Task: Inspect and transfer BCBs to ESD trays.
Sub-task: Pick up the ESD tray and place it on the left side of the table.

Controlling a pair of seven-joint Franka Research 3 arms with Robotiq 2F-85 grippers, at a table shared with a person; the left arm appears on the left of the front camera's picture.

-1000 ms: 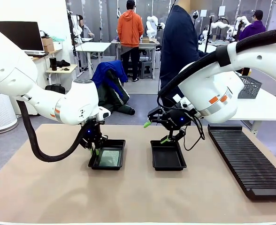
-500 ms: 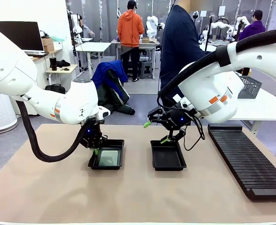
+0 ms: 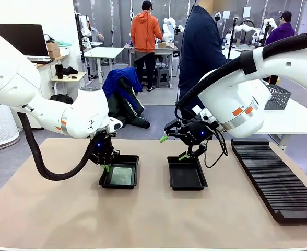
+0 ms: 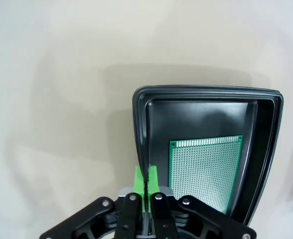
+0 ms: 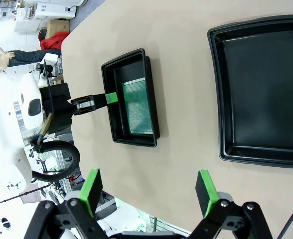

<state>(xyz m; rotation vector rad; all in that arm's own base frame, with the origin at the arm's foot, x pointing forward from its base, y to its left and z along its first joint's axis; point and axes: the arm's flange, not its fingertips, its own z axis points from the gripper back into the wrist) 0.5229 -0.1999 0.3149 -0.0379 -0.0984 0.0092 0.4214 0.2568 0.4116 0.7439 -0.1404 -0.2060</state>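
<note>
While right gripper wide apart above empty tray, left gripper clamped on rim of BCB-holding tray.

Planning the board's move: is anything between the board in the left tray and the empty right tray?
Bare table between them. The open right claw hangs over the right tray; the left claw pinches the rim of the left tray.

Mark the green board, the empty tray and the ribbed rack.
Green board (image 4: 205, 172), left wrist view, its face.
Empty tray (image 3: 186, 178), front view, bare floor.
Ribbed rack (image 3: 273, 178), front view, slotted top.
</note>
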